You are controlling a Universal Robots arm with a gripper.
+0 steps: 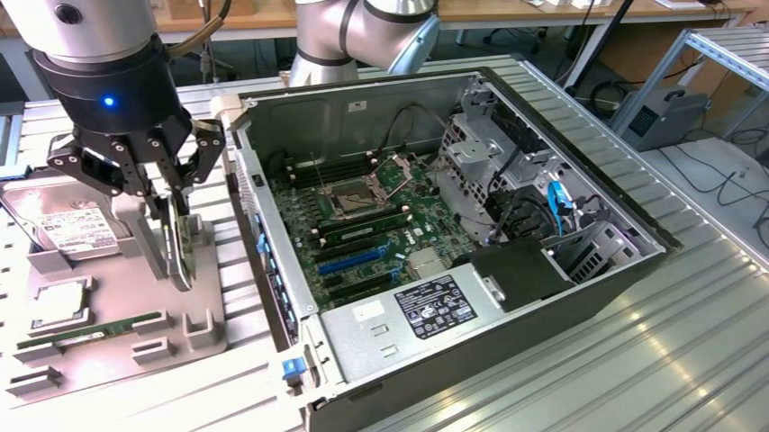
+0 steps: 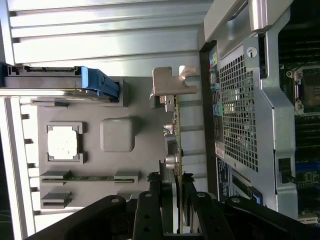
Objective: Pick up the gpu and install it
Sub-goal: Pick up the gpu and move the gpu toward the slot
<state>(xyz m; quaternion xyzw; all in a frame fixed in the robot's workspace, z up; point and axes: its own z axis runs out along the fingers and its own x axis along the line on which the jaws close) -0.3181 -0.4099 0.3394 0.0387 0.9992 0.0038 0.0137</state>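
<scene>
The gpu (image 1: pixel 180 245) hangs upright from my gripper above the tray (image 1: pixel 211 292), along the side of the tray nearest the case (image 1: pixel 348 108). Its pale bracket (image 2: pixel 170 86) is at the end toward the hard drive (image 1: pixel 67 229). Upright like this, both flat faces are free, which is why my grip is from straight above.

My gripper (image 1: pixel 172 189) sits over the card's top edge with my fingers (image 2: pixel 156 200) drawn in narrow, one on each face. As far as I can see they press the card between them, so I judge it gripped. Its lower edge is clear of the tray's slot, so it is already lifted. I hold it away from the bracket, I think to keep the bracket and the connector edge clear for seating.

On the exterior view's left of the card, the hard drive is at the far side, with a cpu (image 1: pixel 60 306) and the memory stick (image 1: pixel 103 328) nearer. On the exterior view's right, just beside the tray, the case lies open with its blue slots (image 1: pixel 348 259) facing up.
</scene>
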